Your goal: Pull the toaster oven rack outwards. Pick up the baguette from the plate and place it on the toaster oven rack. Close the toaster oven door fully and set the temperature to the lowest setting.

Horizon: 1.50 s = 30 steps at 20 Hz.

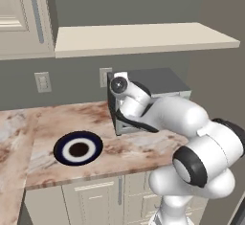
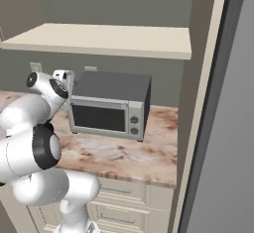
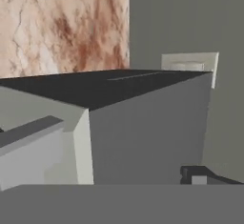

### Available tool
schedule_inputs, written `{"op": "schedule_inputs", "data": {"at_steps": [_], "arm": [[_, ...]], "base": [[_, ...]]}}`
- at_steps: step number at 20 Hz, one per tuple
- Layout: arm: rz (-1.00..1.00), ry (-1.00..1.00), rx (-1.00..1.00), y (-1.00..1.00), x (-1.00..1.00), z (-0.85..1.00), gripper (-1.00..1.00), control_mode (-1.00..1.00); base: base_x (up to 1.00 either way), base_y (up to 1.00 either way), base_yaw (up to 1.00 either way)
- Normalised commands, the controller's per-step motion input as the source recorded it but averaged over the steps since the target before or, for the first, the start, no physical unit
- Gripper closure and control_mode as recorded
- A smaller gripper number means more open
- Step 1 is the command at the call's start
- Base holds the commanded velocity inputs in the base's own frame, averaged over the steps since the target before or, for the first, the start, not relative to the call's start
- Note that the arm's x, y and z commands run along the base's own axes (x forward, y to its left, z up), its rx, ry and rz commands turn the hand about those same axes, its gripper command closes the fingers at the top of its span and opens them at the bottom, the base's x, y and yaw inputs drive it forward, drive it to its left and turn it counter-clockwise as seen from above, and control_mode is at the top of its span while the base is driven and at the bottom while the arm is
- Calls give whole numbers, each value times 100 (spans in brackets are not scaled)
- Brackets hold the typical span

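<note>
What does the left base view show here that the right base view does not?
Left base view alone: the round navy plate with a white ring, lying on the counter left of the toaster oven, with no baguette on it.

Right base view alone: the toaster oven door standing closed, and the knob panel beside it on the oven's right.

Both: the toaster oven itself, the marble counter, the cream shelf above and the white arm reaching towards the oven's left side.
</note>
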Motion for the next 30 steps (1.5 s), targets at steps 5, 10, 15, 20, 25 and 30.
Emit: {"op": "schedule_inputs", "data": {"at_steps": [5,10,15,20,25,30], "arm": [[-18,41,5,88,-4,0,-100,-100],[-26,41,8,85,-49,0,-100,-100],[-34,36,6,79,-76,0,-100,-100],[-39,33,5,69,-31,7,-100,-100],[-35,17,0,75,2,47,-100,-100],[-28,0,-6,82,8,83,-100,-100]], "base": [[0,0,0],[0,0,0],[0,0,0],[0,0,0],[0,0,0],[0,0,0]]}}
